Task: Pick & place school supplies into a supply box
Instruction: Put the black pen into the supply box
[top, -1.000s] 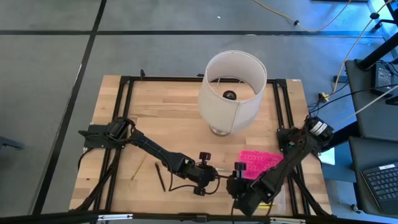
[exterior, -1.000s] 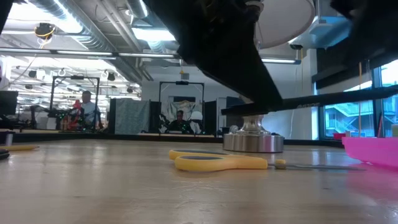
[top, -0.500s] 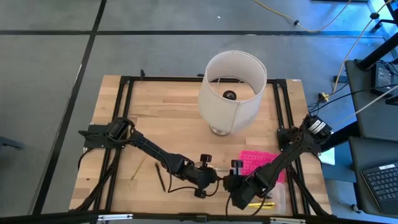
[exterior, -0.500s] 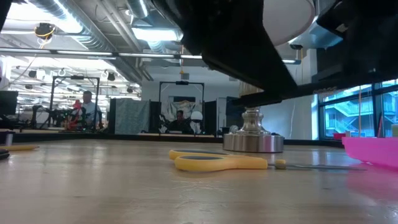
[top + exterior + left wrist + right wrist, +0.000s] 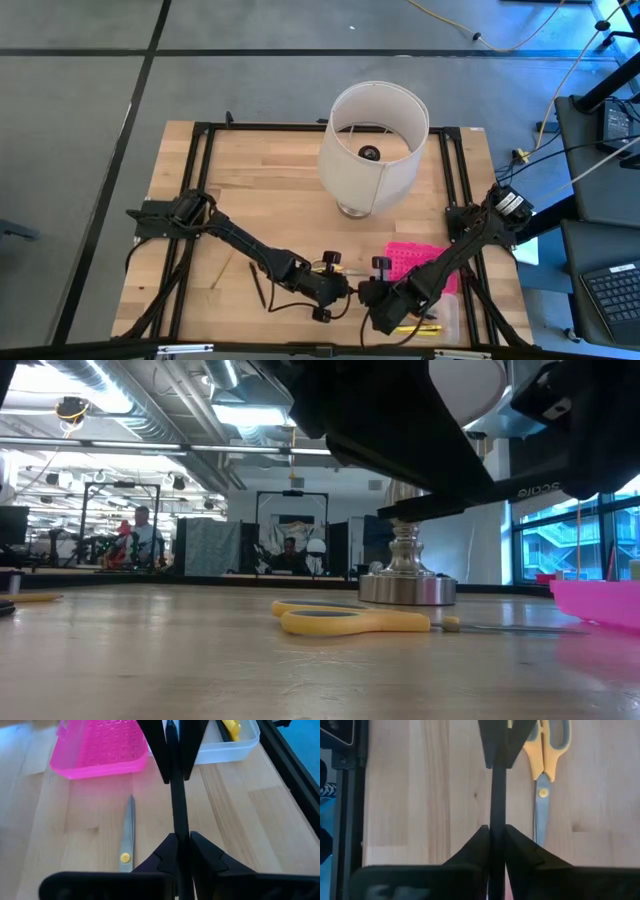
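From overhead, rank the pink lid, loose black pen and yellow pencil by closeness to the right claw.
From the right gripper:
1. pink lid, close by, toward the right edge.
2. loose black pen, off to the left.
3. yellow pencil, farther left still.

wooden table (image 5: 270,185) — scissors (image 5: 355,620), lamp (image 5: 372,150)

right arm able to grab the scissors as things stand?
Probably not yet: the right gripper and the left gripper are both shut on the same black pen. The scissors lie uncovered on the table just beside them.
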Available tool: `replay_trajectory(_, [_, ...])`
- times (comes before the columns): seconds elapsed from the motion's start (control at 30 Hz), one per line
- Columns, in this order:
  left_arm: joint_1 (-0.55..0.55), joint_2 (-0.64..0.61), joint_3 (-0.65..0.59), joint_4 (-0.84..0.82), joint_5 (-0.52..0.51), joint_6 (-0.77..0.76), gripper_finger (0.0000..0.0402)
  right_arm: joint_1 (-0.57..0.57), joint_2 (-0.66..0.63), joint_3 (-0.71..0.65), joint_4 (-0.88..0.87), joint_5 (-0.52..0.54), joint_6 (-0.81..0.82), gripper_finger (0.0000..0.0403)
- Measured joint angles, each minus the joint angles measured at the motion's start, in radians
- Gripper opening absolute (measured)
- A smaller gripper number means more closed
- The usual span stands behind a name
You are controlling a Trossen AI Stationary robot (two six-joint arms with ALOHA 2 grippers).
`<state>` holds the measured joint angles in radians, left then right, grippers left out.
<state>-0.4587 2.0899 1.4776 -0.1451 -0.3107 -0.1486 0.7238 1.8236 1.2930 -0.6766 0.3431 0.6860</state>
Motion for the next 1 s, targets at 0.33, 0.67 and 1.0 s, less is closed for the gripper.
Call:
replay_trajectory(0.33, [0.001,-0.004,0.000,-0.018,0.007,0.013,0.0076,0.001,0.000,0.000,-0.048,-0.036,0.069,0.0040])
replay_trajectory(0.67, [-0.002,-0.117,0.001,-0.308,-0.011,-0.128,0.0126,0.051,-0.001,0.000,-0.121,-0.073,0.193,0.0043])
replay_trajectory(1.0, [-0.055,-0.153,0.001,-0.718,-0.013,-0.412,0.0129,0.292,-0.006,0.000,-0.222,-0.032,0.598,0.0043])
